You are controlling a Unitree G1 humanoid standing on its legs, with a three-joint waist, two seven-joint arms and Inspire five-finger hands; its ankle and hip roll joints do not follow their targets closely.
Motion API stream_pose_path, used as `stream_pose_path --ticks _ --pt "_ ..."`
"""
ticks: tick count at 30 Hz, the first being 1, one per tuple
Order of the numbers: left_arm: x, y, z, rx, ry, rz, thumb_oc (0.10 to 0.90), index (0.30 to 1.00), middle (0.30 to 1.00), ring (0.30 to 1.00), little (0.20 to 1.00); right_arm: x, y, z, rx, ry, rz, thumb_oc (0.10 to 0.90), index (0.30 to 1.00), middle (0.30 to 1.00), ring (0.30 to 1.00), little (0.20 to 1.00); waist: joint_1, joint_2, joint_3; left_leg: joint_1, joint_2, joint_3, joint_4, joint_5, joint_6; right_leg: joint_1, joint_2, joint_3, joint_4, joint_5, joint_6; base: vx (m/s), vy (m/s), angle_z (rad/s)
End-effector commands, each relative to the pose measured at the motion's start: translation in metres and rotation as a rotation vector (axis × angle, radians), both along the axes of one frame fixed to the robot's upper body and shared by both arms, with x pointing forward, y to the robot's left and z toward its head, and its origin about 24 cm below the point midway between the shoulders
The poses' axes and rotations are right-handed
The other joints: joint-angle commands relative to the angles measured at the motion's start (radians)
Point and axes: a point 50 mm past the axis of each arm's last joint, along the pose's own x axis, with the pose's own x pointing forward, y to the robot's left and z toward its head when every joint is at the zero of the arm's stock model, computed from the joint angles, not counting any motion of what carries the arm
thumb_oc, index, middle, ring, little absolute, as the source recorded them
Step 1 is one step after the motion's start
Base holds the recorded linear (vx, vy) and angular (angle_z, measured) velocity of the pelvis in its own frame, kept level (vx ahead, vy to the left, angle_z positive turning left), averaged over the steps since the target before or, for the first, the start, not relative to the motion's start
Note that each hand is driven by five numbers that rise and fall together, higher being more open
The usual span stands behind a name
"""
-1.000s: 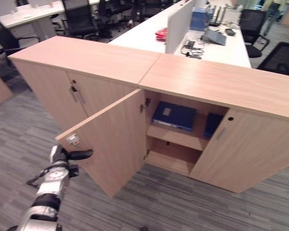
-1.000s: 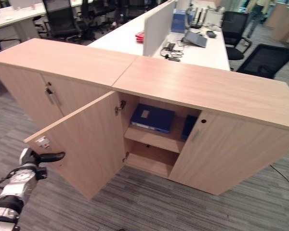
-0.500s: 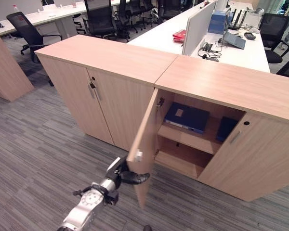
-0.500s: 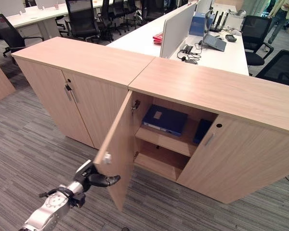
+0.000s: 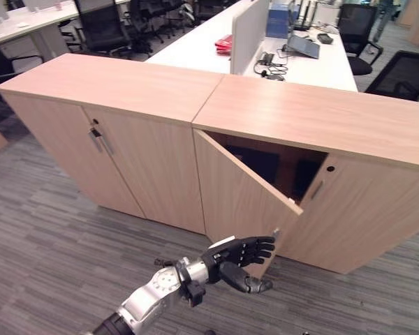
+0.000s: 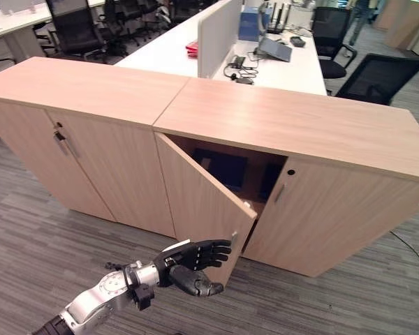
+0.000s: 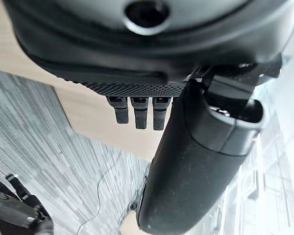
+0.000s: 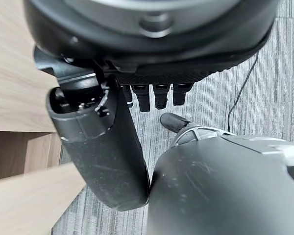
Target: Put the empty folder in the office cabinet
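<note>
My left hand sits low in the head view, at about six o'clock. Its fingers are stretched out flat and hold nothing. The fingertips rest against the lower free edge of the cabinet door, so I judge I am pushing the door shut.

The door hangs partly open, swung out from its hinge side at ten o'clock. Behind it, toward one o'clock, lies the dark opening of the office cabinet. A dark blue shape inside, most likely the folder, lies on the shelf, half hidden by the door. I cannot tell whether it is empty.

My right hand appears in its own wrist camera, fingers straight and relaxed over grey carpet, gripping nothing.

Desks and office chairs fill the room beyond the cabinet top, around twelve o'clock.
</note>
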Motion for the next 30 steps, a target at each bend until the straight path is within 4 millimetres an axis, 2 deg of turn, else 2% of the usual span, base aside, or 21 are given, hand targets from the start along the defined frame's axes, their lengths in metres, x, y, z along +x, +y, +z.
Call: stream_pose_path --ticks 1,7,12,13,14,19,22,26,30 --pt "0.016 -0.028 0.051 -0.231 -0.182 -0.072 0.8 0.9 0.9 0.9 0.9 -0.017 -0.012 0.0 -0.038 0.093 0.064 0.8 0.9 0.9 0.9 0.9 0.011 0.041 -0.018 0.084 0.016 -0.032 -0.006 -0.202 -0.017 -0.015 0.018 0.002 0.013 -0.041 0.034 0.0 -0.018 -0.17" --pt "0.018 -0.03 0.053 -0.228 -0.195 -0.072 0.8 0.9 0.9 0.9 0.9 -0.024 -0.018 0.001 -0.053 0.118 0.044 0.8 0.9 0.9 0.9 0.9 -0.009 0.041 -0.022 0.097 0.029 -0.009 -0.006 -0.205 -0.023 -0.016 0.033 0.022 0.004 -0.047 0.027 0.0 -0.026 -0.12" --pt "0.025 -0.034 0.065 -0.206 -0.276 -0.086 0.8 0.9 0.9 0.9 0.9 -0.022 -0.018 0.001 -0.05 0.11 0.034 0.8 0.9 0.9 0.9 0.9 -0.023 0.043 -0.023 0.104 0.043 0.019 -0.006 -0.207 -0.028 -0.027 0.045 0.049 0.001 -0.056 0.022 0.0 -0.04 -0.17" --pt "0.035 -0.036 0.064 -0.172 -0.301 -0.062 0.8 0.9 0.9 0.9 0.9 -0.02 -0.017 0.001 -0.045 0.099 0.032 0.8 0.9 0.9 0.9 0.9 -0.043 0.044 -0.028 0.11 0.051 0.04 -0.006 -0.208 -0.032 -0.033 0.054 0.067 -0.001 -0.062 0.018 0.04 -0.105 -0.42" --pt "0.058 -0.023 0.064 -0.059 -0.386 0.034 0.8 0.9 0.9 0.9 0.9 -0.019 -0.026 0.004 -0.064 0.084 0.007 0.8 0.9 0.9 0.9 0.9 -0.066 0.053 -0.033 0.122 0.065 0.077 -0.006 -0.21 -0.039 -0.043 0.072 0.101 -0.004 -0.074 0.012 0.05 -0.12 -0.45" --pt "0.065 0.008 0.058 0.076 -0.423 0.068 0.8 0.9 0.9 0.9 0.9 -0.03 -0.04 0.006 -0.079 0.116 -0.016 0.8 0.9 0.9 0.9 0.9 -0.088 0.07 -0.046 0.14 0.083 0.121 -0.006 -0.211 -0.051 -0.052 0.098 0.142 -0.004 -0.09 0.008 0.05 -0.058 -0.57" --pt "0.074 0.037 0.052 0.212 -0.424 0.099 0.8 0.9 0.9 0.9 0.9 -0.038 -0.049 0.009 -0.087 0.148 -0.018 0.8 0.9 0.9 0.9 0.9 -0.102 0.08 -0.057 0.156 0.099 0.151 -0.006 -0.208 -0.062 -0.05 0.118 0.163 -0.004 -0.101 0.001 0.05 -0.065 -0.32" --pt "0.084 0.05 0.055 0.294 -0.453 0.121 0.8 0.9 0.9 0.9 0.9 -0.04 -0.056 0.012 -0.096 0.15 -0.034 0.8 0.9 0.9 0.9 0.9 -0.113 0.085 -0.061 0.164 0.111 0.165 -0.006 -0.202 -0.071 -0.047 0.133 0.176 -0.004 -0.111 -0.006 0.03 -0.06 -0.14" --pt "0.098 0.063 0.063 0.387 -0.492 0.145 0.8 0.9 0.9 0.9 0.9 -0.05 -0.06 0.013 -0.087 0.156 -0.051 0.8 0.9 0.9 0.9 0.9 -0.136 0.088 -0.077 0.177 0.122 0.194 -0.006 -0.196 -0.079 -0.049 0.154 0.197 -0.004 -0.122 -0.014 0.03 -0.062 -0.1"
